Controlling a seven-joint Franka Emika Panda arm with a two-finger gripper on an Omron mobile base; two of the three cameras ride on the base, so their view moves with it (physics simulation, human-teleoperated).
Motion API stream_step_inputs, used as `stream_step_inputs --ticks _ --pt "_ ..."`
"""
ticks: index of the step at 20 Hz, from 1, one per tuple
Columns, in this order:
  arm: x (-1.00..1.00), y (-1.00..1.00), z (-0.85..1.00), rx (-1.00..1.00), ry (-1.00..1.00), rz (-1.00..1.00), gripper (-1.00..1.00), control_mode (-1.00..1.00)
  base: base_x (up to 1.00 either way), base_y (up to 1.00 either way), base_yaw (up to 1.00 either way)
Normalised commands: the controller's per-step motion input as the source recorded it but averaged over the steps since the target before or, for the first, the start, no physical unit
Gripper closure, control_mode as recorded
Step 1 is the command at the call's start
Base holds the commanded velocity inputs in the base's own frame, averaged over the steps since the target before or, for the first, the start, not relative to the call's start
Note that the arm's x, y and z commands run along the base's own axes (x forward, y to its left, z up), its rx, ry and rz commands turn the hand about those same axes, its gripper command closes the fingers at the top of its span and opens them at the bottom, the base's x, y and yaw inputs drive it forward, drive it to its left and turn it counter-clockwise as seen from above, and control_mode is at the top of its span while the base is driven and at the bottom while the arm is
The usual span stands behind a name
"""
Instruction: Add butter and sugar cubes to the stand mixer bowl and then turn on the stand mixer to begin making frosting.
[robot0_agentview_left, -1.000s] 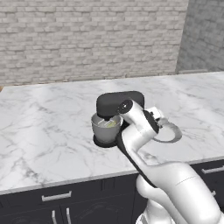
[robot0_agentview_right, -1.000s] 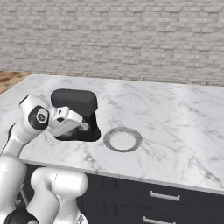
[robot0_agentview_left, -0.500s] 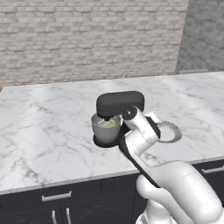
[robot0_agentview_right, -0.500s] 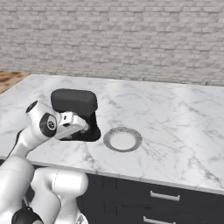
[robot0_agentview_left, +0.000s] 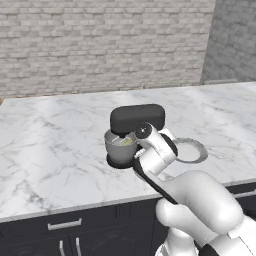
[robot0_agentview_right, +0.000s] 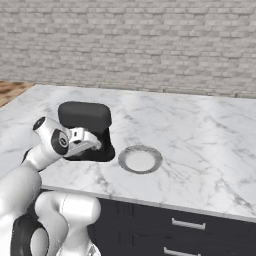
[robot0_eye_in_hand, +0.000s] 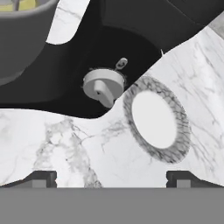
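Observation:
The black stand mixer (robot0_agentview_left: 137, 118) stands mid-counter with its head down over the grey metal bowl (robot0_agentview_left: 119, 148). Pale yellow butter (robot0_agentview_left: 128, 142) lies inside the bowl, also at the hand view's top-left corner as butter (robot0_eye_in_hand: 27, 4). The sugar cubes are hidden from me. My gripper (robot0_agentview_right: 96, 146) hovers low at the mixer's right side, open and holding nothing. In the hand view the gripper (robot0_eye_in_hand: 111, 178) points at the marble just below the mixer's silver side knob (robot0_eye_in_hand: 103, 85), with the bowl (robot0_eye_in_hand: 22, 39) further left.
A flat round grey plate (robot0_agentview_left: 193, 150) lies on the marble counter right of the mixer, close to my hand; the same plate (robot0_eye_in_hand: 157, 119) sits beside the knob. A brick wall runs behind the counter, and dark drawers sit below its front edge.
My hand has dropped lower and swung in toward the mixer's right side near the knob. The mixer, bowl and plate have stayed in place.

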Motion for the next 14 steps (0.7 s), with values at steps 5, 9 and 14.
stream_step_inputs --ticks 5,9,14 --pt "0.3 0.0 0.0 0.0 -0.03 0.0 -1.0 -1.0 0.0 0.0 0.0" --pt "0.18 0.0 -0.13 0.0 -0.04 0.02 -1.0 -1.0 0.0 0.0 0.0" --pt "0.12 0.0 -0.22 0.0 -0.06 0.03 -1.0 -1.0 0.0 0.0 0.0"
